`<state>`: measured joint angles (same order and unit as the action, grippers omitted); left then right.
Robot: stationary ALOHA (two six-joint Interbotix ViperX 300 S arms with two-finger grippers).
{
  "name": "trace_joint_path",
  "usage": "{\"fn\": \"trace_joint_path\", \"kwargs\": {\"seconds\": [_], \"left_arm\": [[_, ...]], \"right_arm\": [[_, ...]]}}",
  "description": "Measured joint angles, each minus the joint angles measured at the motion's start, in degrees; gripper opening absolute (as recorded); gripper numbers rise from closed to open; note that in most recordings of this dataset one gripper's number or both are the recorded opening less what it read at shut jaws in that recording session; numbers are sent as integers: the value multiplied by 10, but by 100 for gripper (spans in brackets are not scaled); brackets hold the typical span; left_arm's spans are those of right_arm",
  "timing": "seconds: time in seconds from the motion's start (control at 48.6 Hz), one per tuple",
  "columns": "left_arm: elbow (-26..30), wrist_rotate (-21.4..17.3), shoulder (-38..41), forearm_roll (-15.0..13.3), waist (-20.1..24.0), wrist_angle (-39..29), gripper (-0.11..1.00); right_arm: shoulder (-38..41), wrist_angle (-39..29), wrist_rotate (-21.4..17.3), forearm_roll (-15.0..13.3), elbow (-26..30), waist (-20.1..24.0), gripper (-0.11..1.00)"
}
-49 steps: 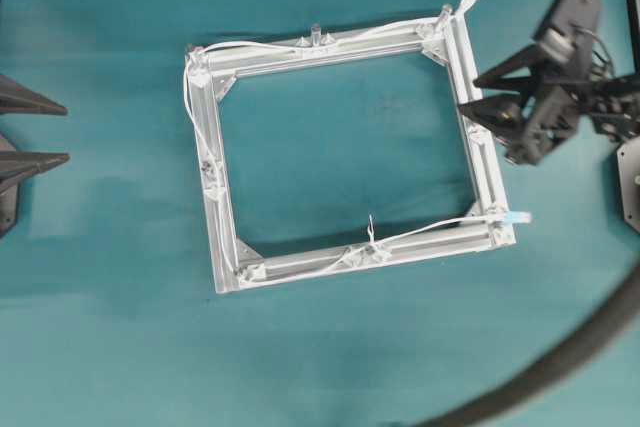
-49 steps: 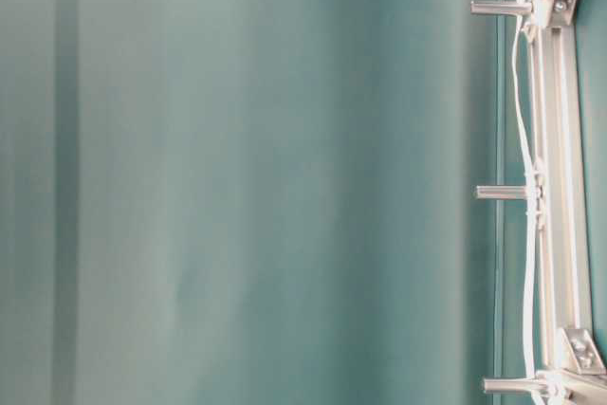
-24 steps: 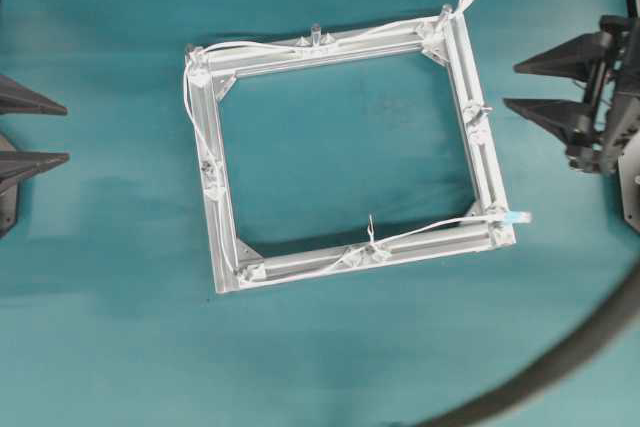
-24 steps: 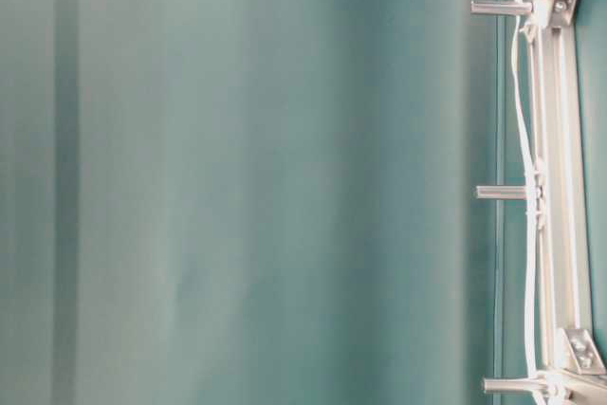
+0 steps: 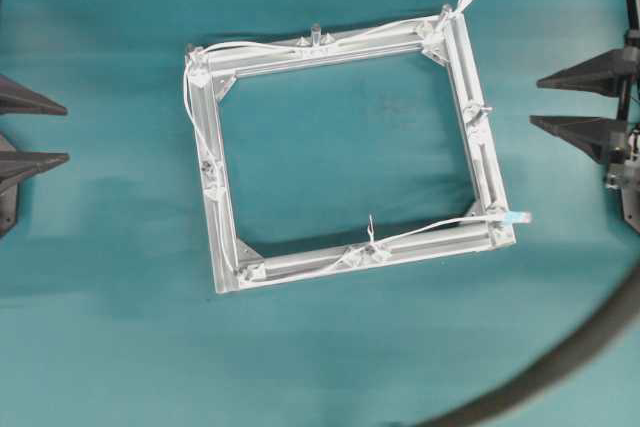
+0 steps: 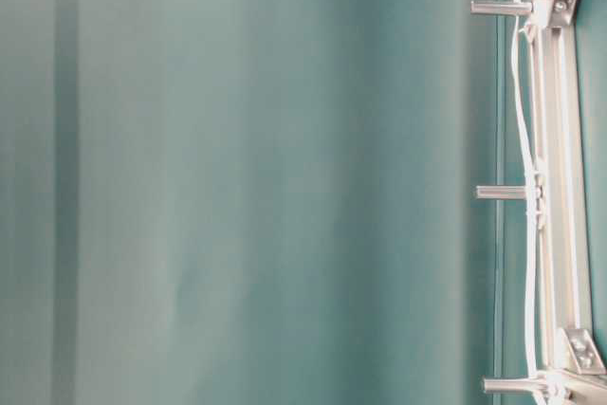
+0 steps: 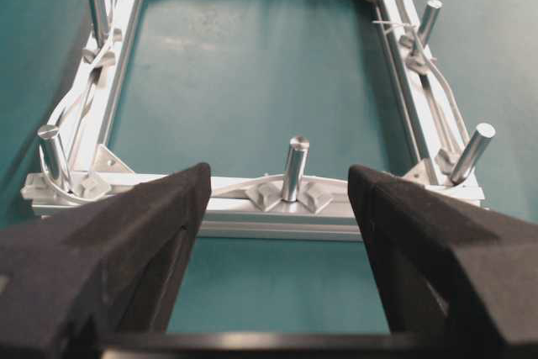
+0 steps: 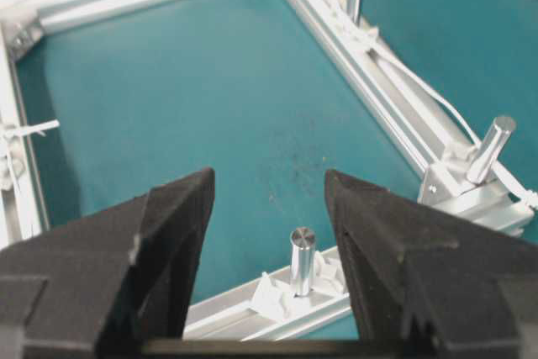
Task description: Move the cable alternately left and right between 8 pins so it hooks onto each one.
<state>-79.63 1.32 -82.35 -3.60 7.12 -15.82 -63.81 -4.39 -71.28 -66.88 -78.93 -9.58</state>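
Having withdrawn rightward: right claw (image 5: 575, 101).

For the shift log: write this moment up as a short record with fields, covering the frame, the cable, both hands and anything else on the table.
frame: square aluminium frame flat on the teal table, between the two hands
pins: upright silvery pins along its bars
cable: white cable strung along the frame past the pins, light blue tip jutting past the lower right corner
left hand: left hand at the left edge, open, holding nothing
right hand: right hand at the right edge, open, holding nothing, apart from the frame
other: dark grey hose curving across the lower right
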Motion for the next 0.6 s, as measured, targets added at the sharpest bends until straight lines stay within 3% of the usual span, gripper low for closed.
{"fn": "trace_joint_path", "kwargs": {"seconds": [0.596], "left_arm": [[1, 0, 0, 1, -1, -1, 74]], "right_arm": [[-26, 7, 1, 0, -12, 0, 57]]}}
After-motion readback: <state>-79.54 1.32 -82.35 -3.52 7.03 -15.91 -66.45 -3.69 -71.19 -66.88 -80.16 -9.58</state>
